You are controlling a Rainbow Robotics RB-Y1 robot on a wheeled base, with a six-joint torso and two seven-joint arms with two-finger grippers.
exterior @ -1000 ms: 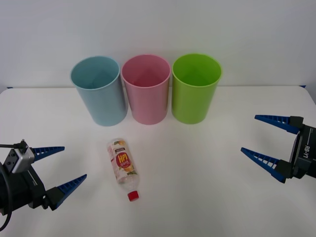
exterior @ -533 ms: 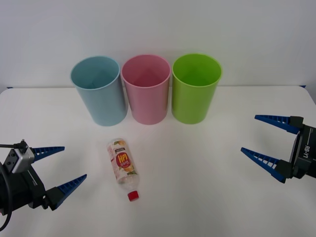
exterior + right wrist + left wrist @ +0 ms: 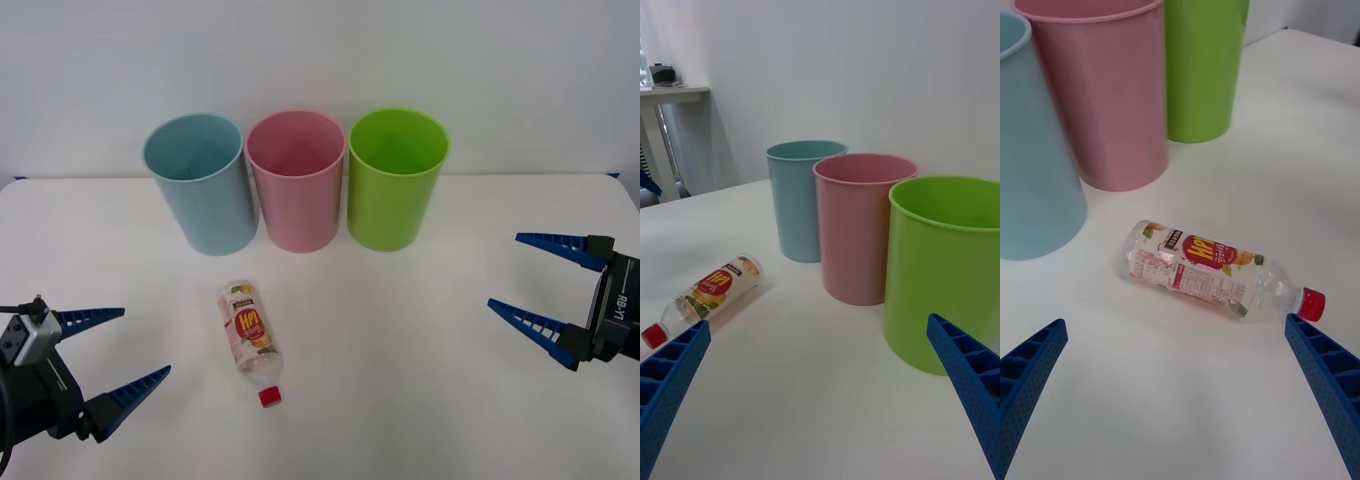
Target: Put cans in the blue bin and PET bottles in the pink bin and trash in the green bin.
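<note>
Spreading white and smooth to every edge, the table point(image 3: 420, 330) has open room all around the bottle and in front of both arms. Along its far side three tall, round, slightly tapered plastic tubs stand upright in a row, just beside one another: blue bin point(image 3: 200, 185) on the left, pink bin point(image 3: 296, 182) in the middle, green bin point(image 3: 396, 180) on the right. The front view looks down into their open mouths; the wrist views show their smooth walls from the side. The bottle point(image 3: 250, 340), clear plastic with a pinkish label, lies on its side in front of the blue and pink bins, red cap point(image 3: 269, 397) toward the robot; the left wrist view shows the label's fine print. The left gripper point(image 3: 110, 352) hovers spread wide and empty, near the bottle's left. The right gripper point(image 3: 545, 281), also spread and empty, sits well apart at the right edge.
</note>
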